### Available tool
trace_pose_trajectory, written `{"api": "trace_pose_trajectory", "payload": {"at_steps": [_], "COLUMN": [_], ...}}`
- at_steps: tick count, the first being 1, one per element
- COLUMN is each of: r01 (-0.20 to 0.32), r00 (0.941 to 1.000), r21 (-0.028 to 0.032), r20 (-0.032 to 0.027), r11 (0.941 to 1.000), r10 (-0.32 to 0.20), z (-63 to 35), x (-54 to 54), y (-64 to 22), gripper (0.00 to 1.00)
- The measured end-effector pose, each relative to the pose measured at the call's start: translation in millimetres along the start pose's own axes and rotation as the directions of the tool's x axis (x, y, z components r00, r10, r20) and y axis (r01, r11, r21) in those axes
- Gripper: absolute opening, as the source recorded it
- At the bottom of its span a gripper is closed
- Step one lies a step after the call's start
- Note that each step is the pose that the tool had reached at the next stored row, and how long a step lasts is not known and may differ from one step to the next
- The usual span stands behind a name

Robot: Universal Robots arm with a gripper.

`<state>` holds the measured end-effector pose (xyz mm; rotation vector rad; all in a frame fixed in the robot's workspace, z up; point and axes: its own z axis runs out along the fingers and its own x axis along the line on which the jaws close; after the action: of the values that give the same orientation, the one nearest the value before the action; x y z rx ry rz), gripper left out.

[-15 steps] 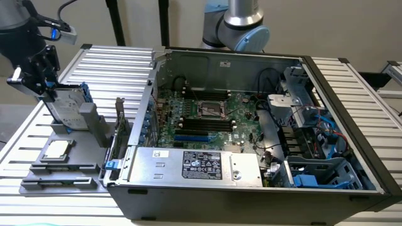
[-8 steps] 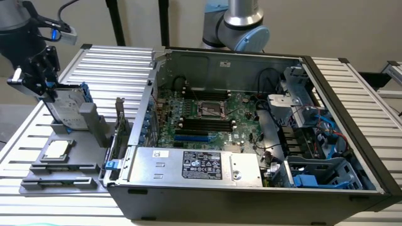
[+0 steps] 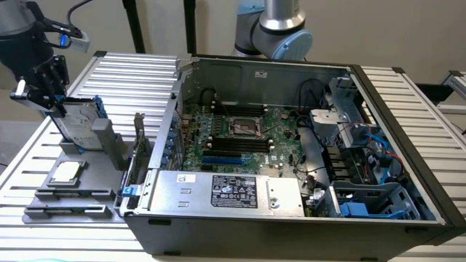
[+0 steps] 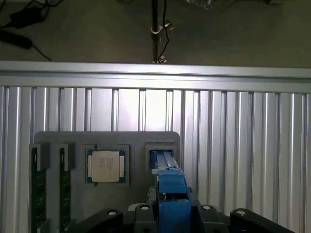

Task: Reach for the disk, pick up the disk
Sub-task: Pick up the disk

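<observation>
The disk [image 3: 76,123], a silver-grey drive with blue rails, stands on edge in a slot of the grey holder [image 3: 102,143] at the exterior view's left. My black gripper [image 3: 49,98] is at the disk's upper end, straddling its top edge. In the wrist view the disk's blue rail [image 4: 171,187] runs edge-on from the holder's slot [image 4: 163,154] up to my gripper [image 4: 174,214], whose body sits on either side of it. The disk's foot is still in the slot.
A square silver chip [image 4: 105,166] and two memory sticks [image 4: 38,189] lie in the same holder. The open computer case [image 3: 291,147] stands close by, toward the exterior view's right. A ribbed aluminium table [image 4: 243,145] carries everything, and a second robot arm [image 3: 280,27] rises behind the case.
</observation>
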<state>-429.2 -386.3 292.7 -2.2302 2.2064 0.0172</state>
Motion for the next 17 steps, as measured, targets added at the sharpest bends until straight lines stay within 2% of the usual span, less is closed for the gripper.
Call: {"api": "trace_pose_trajectory", "payload": {"at_steps": [17], "r01": [-0.005], "r00": [1.0000], "r21": [0.0000], "r20": [0.0000], "r11": [1.0000], "r10": [0.005], "z": [0.1], "x": [3.3], "y": [0.0], "gripper": [0.33]}}
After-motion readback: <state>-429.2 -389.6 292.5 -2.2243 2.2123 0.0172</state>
